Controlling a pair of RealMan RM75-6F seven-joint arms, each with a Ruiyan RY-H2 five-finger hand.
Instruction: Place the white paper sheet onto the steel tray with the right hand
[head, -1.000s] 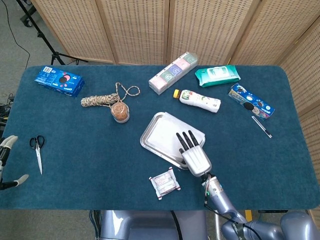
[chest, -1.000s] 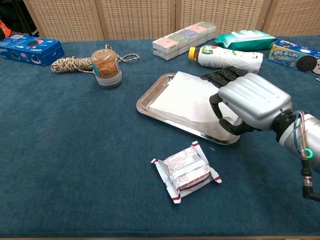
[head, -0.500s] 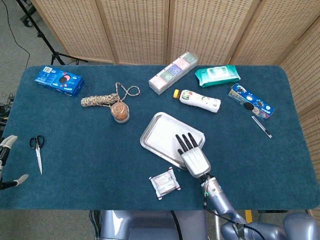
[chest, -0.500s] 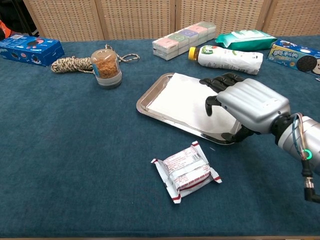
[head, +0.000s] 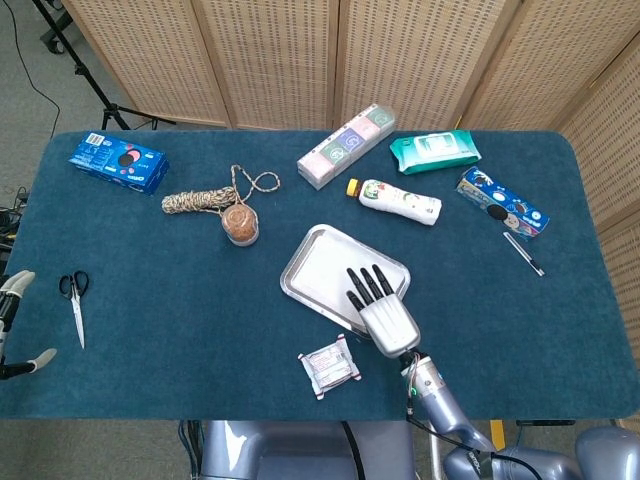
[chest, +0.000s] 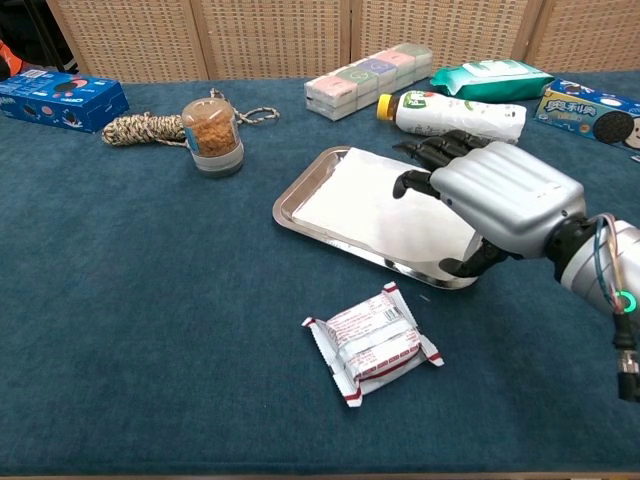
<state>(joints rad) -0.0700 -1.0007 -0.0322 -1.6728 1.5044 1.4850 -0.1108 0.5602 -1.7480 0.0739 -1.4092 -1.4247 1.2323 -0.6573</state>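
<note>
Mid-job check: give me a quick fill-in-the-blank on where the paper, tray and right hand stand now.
1. The white paper sheet lies flat inside the steel ____.
2. The right hand is over the tray with its fingers spread, holding ____.
3. The wrapped snack packet lies on the ____ cloth, nearer the robot than the tray.

Missing words: tray; nothing; blue

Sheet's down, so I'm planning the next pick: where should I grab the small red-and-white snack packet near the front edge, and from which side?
Take the snack packet across its short width, on the two long sides, coming straight down from above. It lies flat and slightly skewed on the cloth, so turn the right hand to match. Its crimped ends look too thin to hold well. The steel tray sits just behind it, so keep the fingers off the rim.
</note>
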